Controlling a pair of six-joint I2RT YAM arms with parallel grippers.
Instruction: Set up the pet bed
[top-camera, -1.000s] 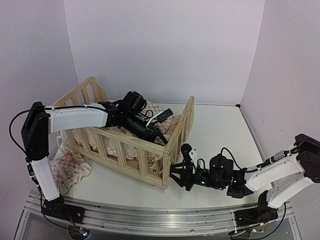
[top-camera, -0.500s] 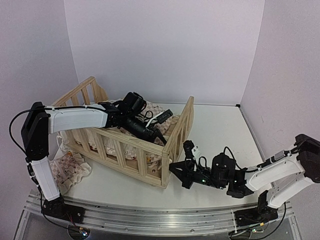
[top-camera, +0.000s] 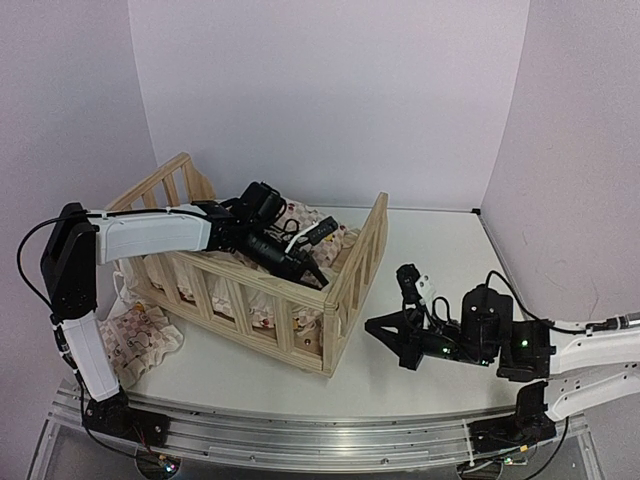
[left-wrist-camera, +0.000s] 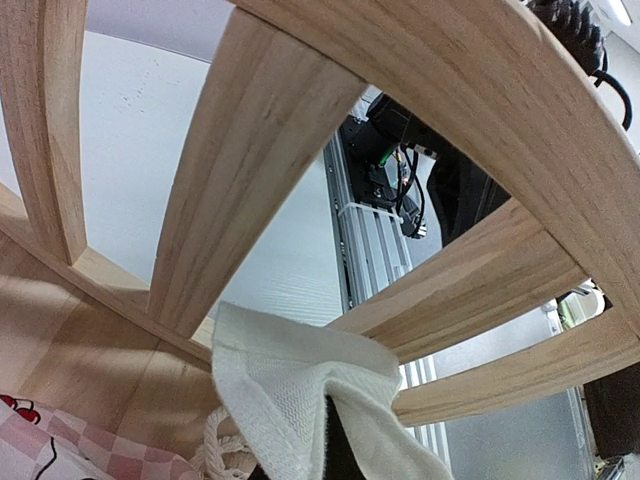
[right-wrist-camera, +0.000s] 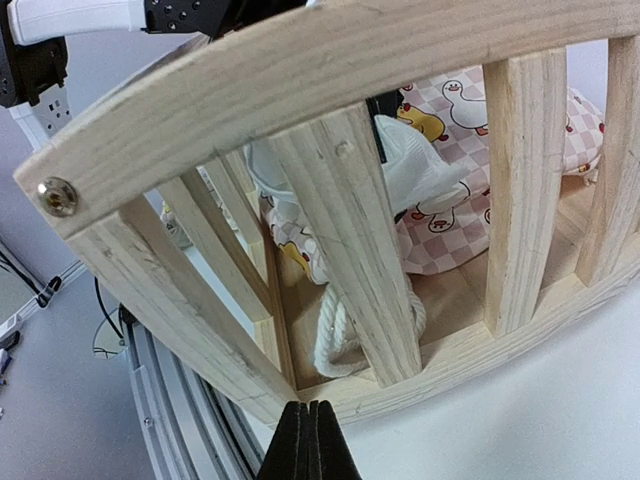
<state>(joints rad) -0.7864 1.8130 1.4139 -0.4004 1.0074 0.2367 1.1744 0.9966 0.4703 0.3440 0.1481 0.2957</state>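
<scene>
The pet bed's pine frame (top-camera: 300, 300) stands left of centre on the table. Its checked duck cushion (top-camera: 303, 215) lies bunched inside. More of the same patterned cloth (top-camera: 140, 335) spills onto the table at the frame's left end. My left gripper (top-camera: 313, 273) reaches down inside the frame, near the right end rail. In the left wrist view it (left-wrist-camera: 335, 452) is shut on the cushion's cream ruffle (left-wrist-camera: 285, 385). My right gripper (top-camera: 372, 328) hovers well above the table just right of the frame, shut and empty (right-wrist-camera: 310, 440). A white tie string (right-wrist-camera: 335, 340) loops round a slat behind the rail (right-wrist-camera: 350, 230).
A ribbed metal rail (top-camera: 300, 440) runs along the near table edge, carrying both arm bases. White walls (top-camera: 330, 100) close in the back and sides. Bare white tabletop (top-camera: 440, 250) lies right of the frame.
My right gripper has shut and drawn back to the right, away from the frame's end rail. The left arm has stayed inside the frame, shifted only slightly, still gripping the ruffle.
</scene>
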